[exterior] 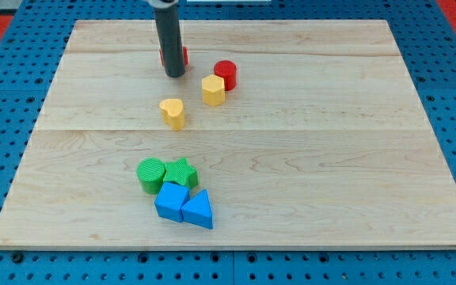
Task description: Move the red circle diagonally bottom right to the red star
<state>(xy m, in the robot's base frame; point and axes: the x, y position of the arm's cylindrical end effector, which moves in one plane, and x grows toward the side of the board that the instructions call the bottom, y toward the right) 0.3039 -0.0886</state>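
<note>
Nearest the view's bottom, a little left of centre on the wooden board (pixel 331 158), four blocks huddle together: a blue triangular block (pixel 199 210) at the near right, touching a blue block (pixel 171 201) of roughly cube-like shape just to its left. Directly behind that pair sit a green circle (pixel 150 174) on the left and a green star (pixel 181 172) on the right, pressed against each other and against the blue pieces. Farther off, well apart from this cluster, a yellow heart-shaped block (pixel 172 112) stands alone. Beyond it and to the right, a yellow hexagonal block (pixel 213 89) sits touching, or all but touching, the red circle (pixel 226 74), which lies just behind it on the far right side. Farther left, near the far edge, my tip (pixel 174 75) rests on the table, the dark rod rising straight up out of view. Just behind the rod a red star (pixel 183 56) peeks out on both sides, mostly hidden by it, so its shape can hardly be made out. The red circle lies to the right of the tip and clear of it, and slightly nearer than the star. There is no pincer on this arm, so nothing can be said about clasping or letting go.
</note>
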